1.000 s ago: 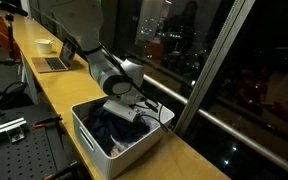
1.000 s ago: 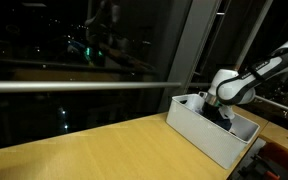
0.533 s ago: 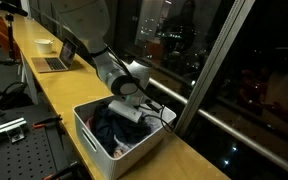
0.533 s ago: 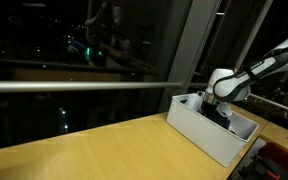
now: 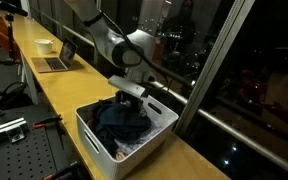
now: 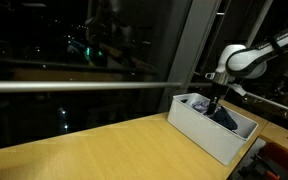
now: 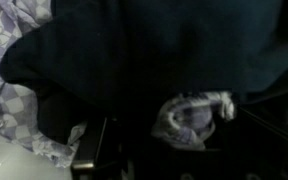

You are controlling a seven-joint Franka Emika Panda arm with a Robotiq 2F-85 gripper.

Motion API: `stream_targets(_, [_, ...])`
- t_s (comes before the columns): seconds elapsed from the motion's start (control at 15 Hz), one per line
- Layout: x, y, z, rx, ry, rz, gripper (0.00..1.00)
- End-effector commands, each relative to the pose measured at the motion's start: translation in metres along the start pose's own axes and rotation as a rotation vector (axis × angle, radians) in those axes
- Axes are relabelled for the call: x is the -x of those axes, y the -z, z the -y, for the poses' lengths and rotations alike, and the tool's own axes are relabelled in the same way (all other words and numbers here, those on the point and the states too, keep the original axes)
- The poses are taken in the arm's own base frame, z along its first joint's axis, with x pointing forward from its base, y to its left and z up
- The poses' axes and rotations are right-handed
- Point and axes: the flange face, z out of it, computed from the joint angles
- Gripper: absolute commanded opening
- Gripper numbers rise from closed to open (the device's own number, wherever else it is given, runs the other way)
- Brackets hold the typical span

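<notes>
Wooden counter by night windows: gripper clamped, probably pinching dark garment, 12 o'clock in white bin.

- Wooden counter, running along the window; seen in both exterior views.
- Open laptop on the counter's far end.
- White cup just beyond the laptop.
- Metal window post, upright.
- Horizontal rail in front of the glass.
- Perforated breadboard beside the counter.
</notes>
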Motion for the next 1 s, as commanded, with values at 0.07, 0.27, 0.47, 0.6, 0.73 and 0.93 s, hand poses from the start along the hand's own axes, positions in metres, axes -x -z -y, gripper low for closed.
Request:
stream_targets(0.07, [-0.003,0.104,0.058,0.064,0.074,0.039,0.0])
stream_targets(0.27, [-0.019,0.164,0.109,0.139,0.128,0.058,0.0])
stream_targets(0.47, [-0.036,0.213,0.176,0.191,0.235,0.067,0.0])
stream_targets(0.6, [-0.046,0.242,0.225,0.236,0.309,0.072,0.0])
stream_targets(0.73, [-0.053,0.269,0.277,0.292,0.379,0.075,0.0])
stream_targets(0.93, [-0.059,0.304,0.355,0.388,0.479,0.086,0.0])
